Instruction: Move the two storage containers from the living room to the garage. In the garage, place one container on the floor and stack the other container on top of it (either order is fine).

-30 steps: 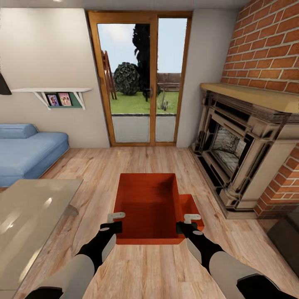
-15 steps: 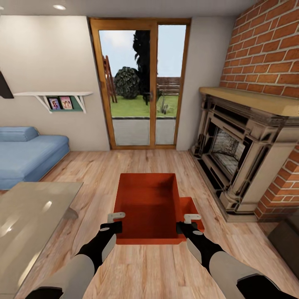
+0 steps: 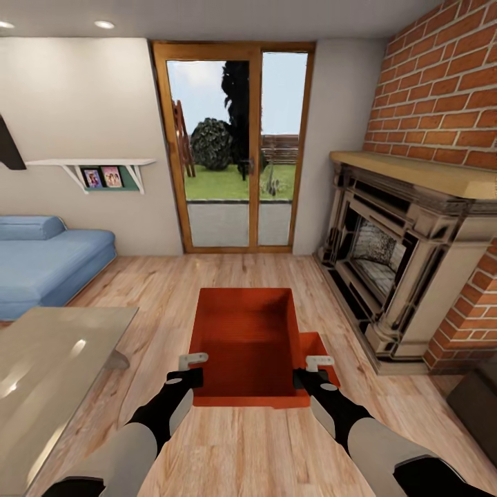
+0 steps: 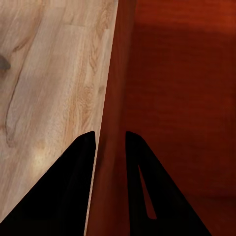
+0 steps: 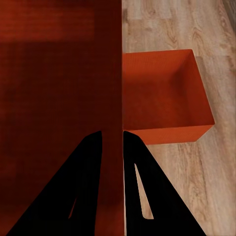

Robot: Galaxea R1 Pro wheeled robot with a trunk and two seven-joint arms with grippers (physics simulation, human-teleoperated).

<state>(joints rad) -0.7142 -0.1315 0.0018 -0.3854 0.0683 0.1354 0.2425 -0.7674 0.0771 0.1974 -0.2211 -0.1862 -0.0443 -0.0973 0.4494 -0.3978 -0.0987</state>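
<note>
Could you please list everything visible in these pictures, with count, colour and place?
Held bin: one, orange-red, lifted between both end effectors, above the wood floor.
Second bin: one, orange-red, on the wood floor, lower and to the right of the held one.
Glass doors: one pair, wood-framed, far wall, garden beyond.
Fireplace: one, stone, against the brick wall at right.
Sofa: one, blue, at left.
Table: one, glossy grey-beige, near left.
Shelf: one, white, left wall, two framed pictures under it.
Left end effector: black fingers astride the held bin's left wall.
Right end effector: black fingers astride its right wall.
</note>
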